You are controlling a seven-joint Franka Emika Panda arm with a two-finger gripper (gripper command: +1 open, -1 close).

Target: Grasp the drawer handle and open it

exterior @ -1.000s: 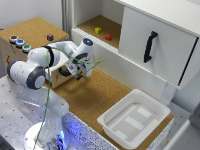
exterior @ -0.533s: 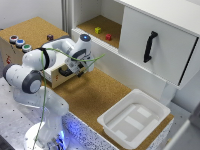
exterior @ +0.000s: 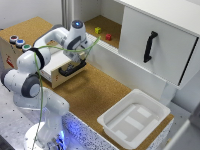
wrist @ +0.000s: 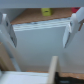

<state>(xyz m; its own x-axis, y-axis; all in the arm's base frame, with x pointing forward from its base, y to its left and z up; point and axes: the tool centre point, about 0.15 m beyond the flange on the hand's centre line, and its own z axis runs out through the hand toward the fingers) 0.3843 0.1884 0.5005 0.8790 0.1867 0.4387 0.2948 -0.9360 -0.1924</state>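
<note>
The drawer (exterior: 56, 67) juts out of the tan wooden box at the exterior view's left, showing its pale inner walls. Its short black drawer handle (exterior: 72, 70) runs across the tan front. My gripper (exterior: 78, 61) hangs just above the handle with the fingers pointing down. In the wrist view my gripper (wrist: 40, 35) is open, its two pale fingers (wrist: 7, 36) spread wide with nothing between them. The drawer handle (wrist: 64, 79) is only a dark blur at the picture's edge, beyond the fingertips, beside a tan wooden strip (wrist: 52, 70).
A white plastic tub (exterior: 114, 125) sits on the cork table at the exterior view's right. Behind it stands a white cabinet front with an upright black handle (exterior: 150, 46). A yellow block (exterior: 98, 30) and a red block (exterior: 108, 36) lie on the back shelf. Coloured push buttons (exterior: 18, 42) line one side of the wooden box.
My wrist has risen. The fingers now stand above the handle, apart from it. The drawer stays pulled out.
</note>
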